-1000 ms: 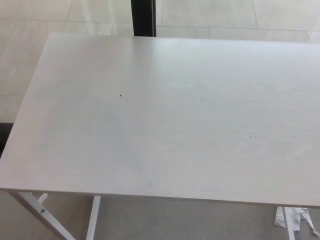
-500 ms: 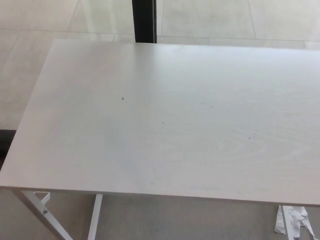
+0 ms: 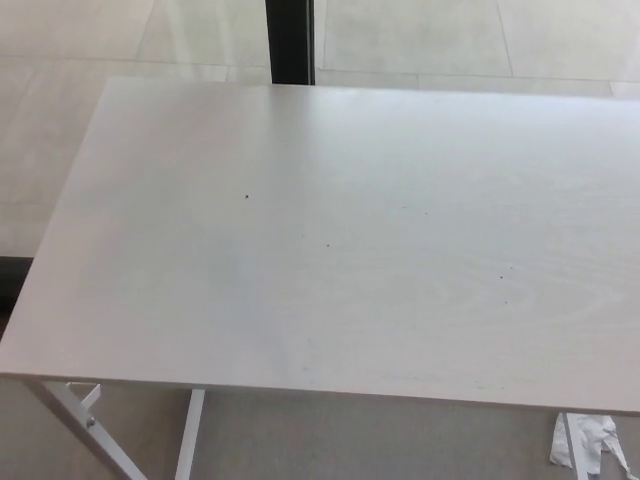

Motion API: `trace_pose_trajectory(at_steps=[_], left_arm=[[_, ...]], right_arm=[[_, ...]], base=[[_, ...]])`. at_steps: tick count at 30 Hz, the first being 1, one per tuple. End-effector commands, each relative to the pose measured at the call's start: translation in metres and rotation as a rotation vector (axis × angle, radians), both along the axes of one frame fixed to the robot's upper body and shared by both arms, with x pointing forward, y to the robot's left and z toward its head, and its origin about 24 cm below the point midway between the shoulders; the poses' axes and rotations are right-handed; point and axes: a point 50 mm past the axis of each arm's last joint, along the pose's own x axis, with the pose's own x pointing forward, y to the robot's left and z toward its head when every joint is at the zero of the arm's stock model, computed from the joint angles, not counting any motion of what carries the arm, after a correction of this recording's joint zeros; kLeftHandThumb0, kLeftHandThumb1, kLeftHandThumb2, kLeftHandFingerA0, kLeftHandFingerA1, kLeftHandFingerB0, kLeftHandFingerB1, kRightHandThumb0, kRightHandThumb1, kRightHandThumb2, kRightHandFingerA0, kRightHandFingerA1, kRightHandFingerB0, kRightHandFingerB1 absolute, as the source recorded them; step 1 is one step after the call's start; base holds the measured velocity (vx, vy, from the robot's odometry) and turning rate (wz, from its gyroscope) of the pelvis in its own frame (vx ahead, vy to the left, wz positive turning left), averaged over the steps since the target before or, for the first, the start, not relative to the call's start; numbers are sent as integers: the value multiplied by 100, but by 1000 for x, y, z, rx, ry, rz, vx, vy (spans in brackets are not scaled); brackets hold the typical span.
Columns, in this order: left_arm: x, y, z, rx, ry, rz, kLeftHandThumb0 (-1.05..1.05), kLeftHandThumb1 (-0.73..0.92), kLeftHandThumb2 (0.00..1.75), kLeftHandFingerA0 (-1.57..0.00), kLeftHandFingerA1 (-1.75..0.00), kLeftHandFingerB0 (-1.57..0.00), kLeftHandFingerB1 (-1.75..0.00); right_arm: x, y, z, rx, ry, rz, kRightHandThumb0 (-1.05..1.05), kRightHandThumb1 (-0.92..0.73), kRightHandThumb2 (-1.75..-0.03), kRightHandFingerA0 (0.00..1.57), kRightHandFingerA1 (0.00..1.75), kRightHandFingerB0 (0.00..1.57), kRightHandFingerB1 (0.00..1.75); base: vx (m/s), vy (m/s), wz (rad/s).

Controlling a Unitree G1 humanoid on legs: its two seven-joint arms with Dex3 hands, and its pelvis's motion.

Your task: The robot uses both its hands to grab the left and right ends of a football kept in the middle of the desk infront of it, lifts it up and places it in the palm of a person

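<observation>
A pale white wood-grain desk (image 3: 340,240) fills most of the head view. Its top carries only a few tiny dark specks. No football shows anywhere in the picture. Neither of my hands nor any part of my arms is in view. No person's hand or palm appears.
White metal desk legs (image 3: 95,425) show under the near left edge. A dark vertical post (image 3: 290,40) stands beyond the far edge on a pale tiled floor. A crumpled white scrap (image 3: 590,442) lies on the grey floor at the lower right.
The whole picture has shifted slightly down and right since one second ago, so the camera moved. Nothing on the desk has changed.
</observation>
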Motion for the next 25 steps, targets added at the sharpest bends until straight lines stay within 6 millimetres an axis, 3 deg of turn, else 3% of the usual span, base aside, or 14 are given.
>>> trace_pose_trajectory(at_steps=[1, 3, 4, 5, 10, 11, 14, 15, 16, 17, 19, 20, 21, 25], left_arm=[[-9, 11, -3, 30, -40, 22, -67, 62, 59, -47, -53, -39, -33], [-10, 12, -2, 35, -50, 40, -65, 60, 59, -52, -55, -41, -34], [-9, 13, -2, 40, -52, 39, -59, 58, 58, -58, -53, -41, -34], [-5, 13, -1, 55, -44, 22, -58, 46, 81, -61, -61, -35, -47], [7, 11, 2, 84, -34, -52, -58, 45, 81, -63, -61, -36, -48], [8, 11, 1, 70, -42, -46, -57, 46, 81, -62, -62, -35, -48], [7, 10, 1, 22, -75, -24, -62, 46, 82, -56, -65, -33, -48], [8, 9, 0, 10, -86, -30, -61, 59, 58, -54, -57, -36, -34], [11, 8, 0, -3, -99, -42, -61, 59, 58, -54, -57, -36, -34], [13, 6, 0, -19, -125, -50, -68, 58, 58, -45, -59, -33, -32], [14, 6, 0, -25, -134, -57, -68, 58, 58, -45, -59, -33, -32], [16, 5, 1, -41, -135, -80, -74, 46, 83, -32, -61, -22, -42], [21, 5, 0, -120, -161, -70, -76, 52, 57, -21, -58, -22, -33], [22, 3, 1, -138, -152, -116, -83, 44, 81, -15, -60, -13, -42]], right_arm=[[-26, -4, -8, -124, 366, 314, -64, -58, -58, 54, 52, 25, 30], [-24, -3, -13, -123, 389, 364, -62, -54, -57, 59, 50, 29, 31], [-21, -2, -13, -123, 382, 383, -60, -43, -77, 33, 54, 26, 43], [-19, 0, -15, -128, 378, 423, -47, -52, -55, 29, 41, 37, 32], [-9, 4, -19, -136, 403, 515, -49, -52, -56, 31, 44, 33, 32], [-8, 4, -18, -136, 407, 529, -56, -42, -74, 26, 52, 22, 41], [-9, 5, -16, -137, 504, 600, -63, -59, -57, 22, 46, 22, 29], [-11, 5, -16, -146, 546, 637, -75, -51, -88, 23, 53, 7, 38], [-14, 5, -16, -153, 591, 675, -75, -51, -88, 23, 53, 7, 38], [-11, 2, -17, -134, 636, 717, -96, -62, -99, 26, 54, 6, 15], [-10, 2, -17, -123, 640, 736, -96, -62, -99, 26, 54, 6, 15], [-9, 2, -18, -99, 632, 759, -95, -75, -63, 30, 46, 0, 23], [-11, 3, -18, -78, 656, 813, -104, -63, -94, 15, 49, 0, 0], [-12, 4, -19, -41, 628, 845, -105, -84, -65, 11, 38, 0, 0]], base=[[0, 0, 0], [0, 0, 0], [0, 0, 0], [0, 0, 0], [0, 0, 0], [0, 0, 0], [0, 0, 0], [0, 0, 0], [0, 0, 0], [0, 0, 0], [0, 0, 0], [0, 0, 0], [0, 0, 0], [0, 0, 0]])
